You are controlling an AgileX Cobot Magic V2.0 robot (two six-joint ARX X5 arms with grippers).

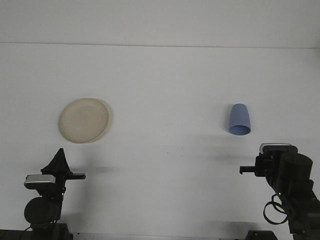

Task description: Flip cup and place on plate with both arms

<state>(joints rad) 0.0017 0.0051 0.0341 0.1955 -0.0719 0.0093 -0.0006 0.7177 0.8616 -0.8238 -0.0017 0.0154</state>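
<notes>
Blue cup (239, 119) on its side, right, beige plate (83, 120) left

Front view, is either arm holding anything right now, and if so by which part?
Nothing is held. The blue cup lies on the white table, apart from both arms, and the beige plate sits untouched at the left.
</notes>
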